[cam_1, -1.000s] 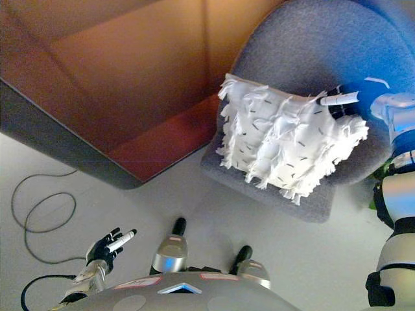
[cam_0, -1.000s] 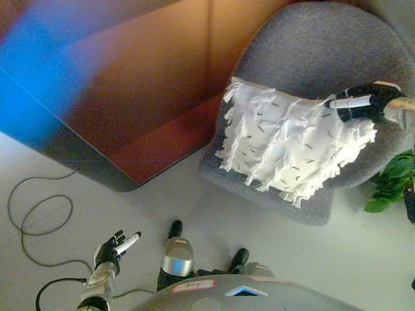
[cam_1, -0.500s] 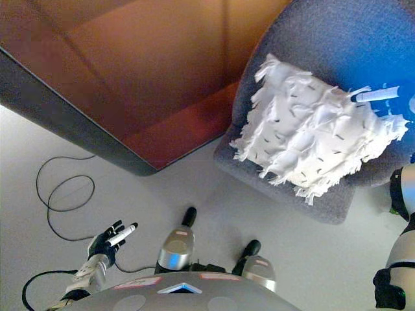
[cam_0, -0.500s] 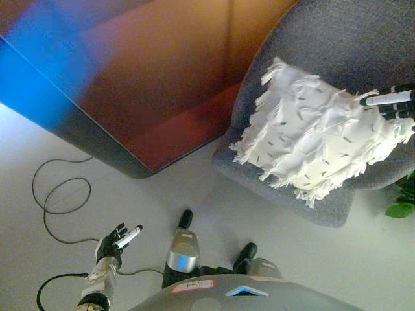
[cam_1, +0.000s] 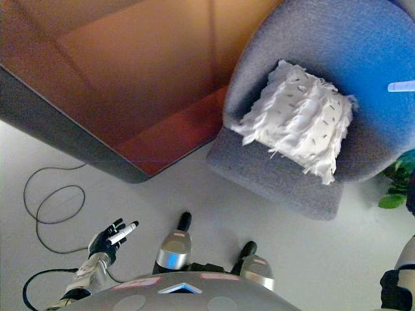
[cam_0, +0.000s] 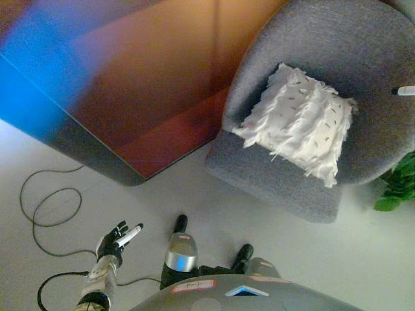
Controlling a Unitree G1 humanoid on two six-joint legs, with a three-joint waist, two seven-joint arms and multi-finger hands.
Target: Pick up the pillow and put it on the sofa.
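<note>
The white fringed pillow (cam_0: 300,123) with small dark flecks lies on the seat of the round grey sofa chair (cam_0: 279,181), leaning against its curved back (cam_1: 311,32). Nothing touches it. Only a sliver of my right hand (cam_0: 405,91) shows at the right edge, over the chair's back and apart from the pillow's right corner. My left hand (cam_0: 115,241) hangs low at the lower left above the floor, fingers straight and holding nothing.
A large brown-orange panel with a dark grey edge (cam_0: 97,155) fills the upper left, close to the chair's left side. A green plant (cam_0: 397,184) stands to the right of the chair. Pale floor lies in front of the chair.
The pillow has left my right hand and settled on the seat against the back. That hand has pulled away to the right edge. The camera has shifted a little.
</note>
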